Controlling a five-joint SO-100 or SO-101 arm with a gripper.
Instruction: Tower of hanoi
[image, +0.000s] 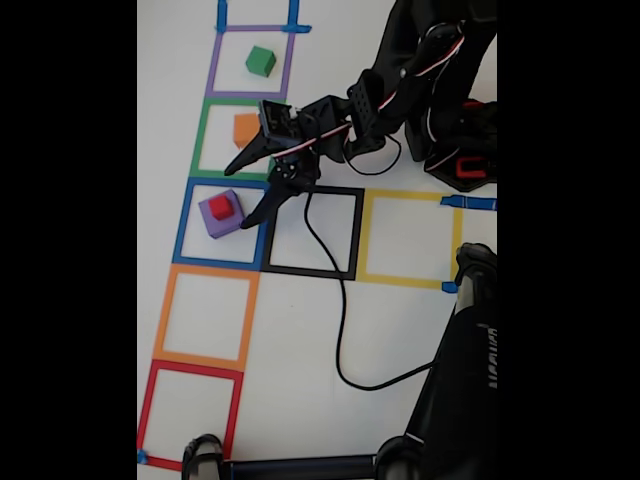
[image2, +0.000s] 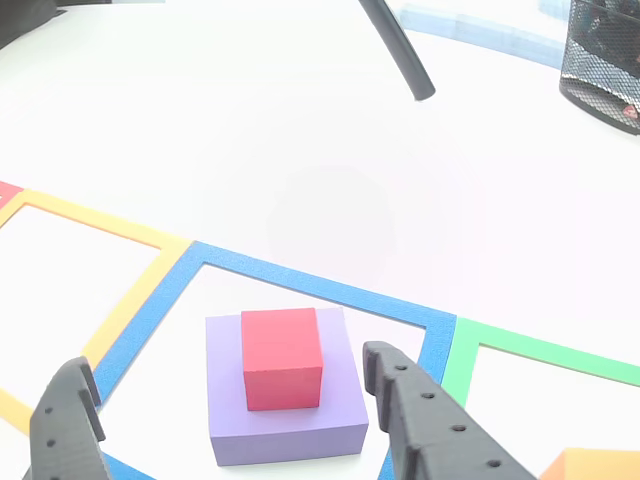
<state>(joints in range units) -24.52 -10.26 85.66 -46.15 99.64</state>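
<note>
The gripper (image: 246, 192) jaws stand wide apart, holding nothing. Just beyond the tips, inside the blue tape square (image: 184, 215), the red cube (image2: 282, 357) sits on the purple cube (image2: 285, 425). Farther off, the orange cube (image: 245, 127) and green cube (image: 261, 62) rest on the desk (image: 400, 330) in separate squares.

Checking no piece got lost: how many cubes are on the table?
4. Green cube in the purple square, orange cube in the green square, red cube stacked on the purple cube in the blue square. The arm partly hides the orange one.
</note>
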